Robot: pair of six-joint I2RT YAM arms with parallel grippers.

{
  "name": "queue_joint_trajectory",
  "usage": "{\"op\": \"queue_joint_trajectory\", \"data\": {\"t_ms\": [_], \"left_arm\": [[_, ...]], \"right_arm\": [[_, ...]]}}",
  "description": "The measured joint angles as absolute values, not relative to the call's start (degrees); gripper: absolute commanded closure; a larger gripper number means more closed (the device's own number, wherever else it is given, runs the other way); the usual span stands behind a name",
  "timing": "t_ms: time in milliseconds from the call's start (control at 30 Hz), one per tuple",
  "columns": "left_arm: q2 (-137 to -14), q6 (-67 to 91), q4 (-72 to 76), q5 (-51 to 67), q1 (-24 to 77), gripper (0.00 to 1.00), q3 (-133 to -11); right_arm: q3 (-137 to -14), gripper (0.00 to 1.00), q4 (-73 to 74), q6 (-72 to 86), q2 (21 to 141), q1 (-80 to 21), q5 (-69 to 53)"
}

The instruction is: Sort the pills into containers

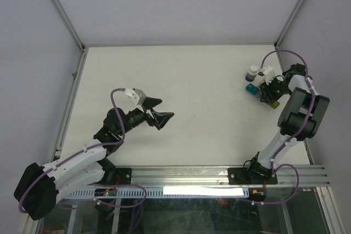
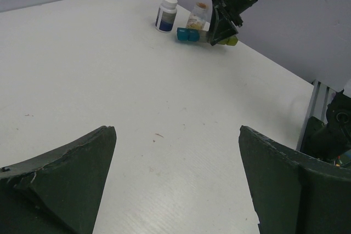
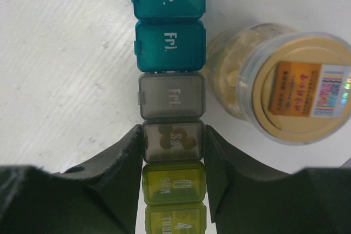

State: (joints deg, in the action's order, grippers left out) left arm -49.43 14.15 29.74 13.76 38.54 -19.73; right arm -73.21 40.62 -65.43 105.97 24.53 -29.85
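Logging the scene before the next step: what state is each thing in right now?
containers: visible lids shut; pills show inside the Sat compartment.
right pincer: closed on the containers at Sat.
left pincer: open, empty.
amber bottle: upright, capped.
white-capped bottle: upright, capped.

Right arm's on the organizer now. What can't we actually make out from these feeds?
Top view: containers mostly hidden under the right end effector; only the blue and yellow-green ends show.
Right wrist view: the strip is cut off by top and bottom edges; pills under the tinted Sat lid too blurred to count.
Left wrist view: white-capped bottle label too small to read.
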Motion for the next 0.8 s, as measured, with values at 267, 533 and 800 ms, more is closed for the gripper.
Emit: {"op": "queue_joint_trajectory", "data": {"t_ms": [267, 533, 800], "left_arm": [[-49.43, 14.17, 29.74, 13.82, 38.54, 0.03, -19.73], [-49.39, 14.22, 29.65, 14.66, 38.54, 0.02, -19.77], [-49.76, 15.68, 27.92, 16.58, 37.98, 0.01, -24.21]], "right_arm": [[-74.89, 0.31, 38.15, -60.86, 107.92, 24.47, -26.30], [-74.91, 0.22, 39.68, -59.66, 105.21, 24.47, -28.08], [-79.72, 0.12, 51.40, -58.43, 90.85, 24.10, -39.35]]}}
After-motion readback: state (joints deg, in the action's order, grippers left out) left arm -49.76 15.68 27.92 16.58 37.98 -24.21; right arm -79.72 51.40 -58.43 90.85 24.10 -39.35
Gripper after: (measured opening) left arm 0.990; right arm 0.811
